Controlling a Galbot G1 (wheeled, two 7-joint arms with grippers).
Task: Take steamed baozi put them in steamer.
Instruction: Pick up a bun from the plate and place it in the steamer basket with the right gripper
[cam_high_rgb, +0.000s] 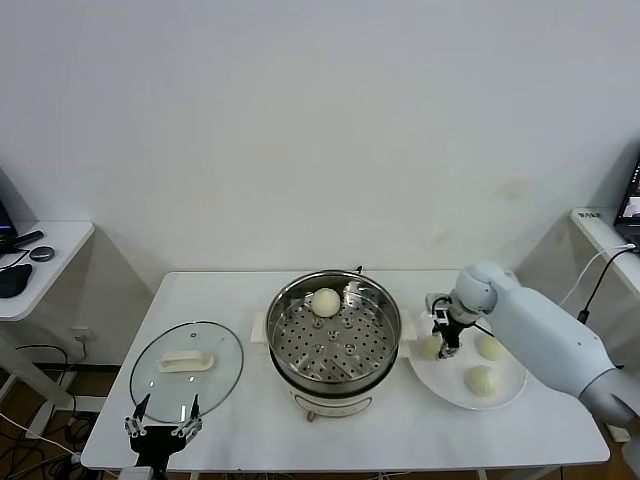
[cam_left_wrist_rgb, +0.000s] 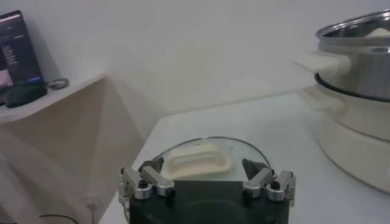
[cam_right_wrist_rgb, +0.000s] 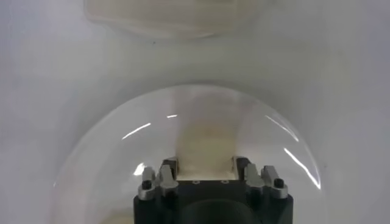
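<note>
The steamer stands mid-table with one baozi on its perforated tray at the back. To its right, a flat white plate holds three more baozi. My right gripper points down at the plate's left side, its fingers pressed against both sides of the baozi there. In the right wrist view that cream baozi fills the gap between the fingers of the right gripper. My left gripper waits open at the table's front left edge.
A round glass lid with a white handle lies on the table's left, just ahead of the left gripper. Two loose baozi sit to the right of the gripped one. A white side shelf stands far left.
</note>
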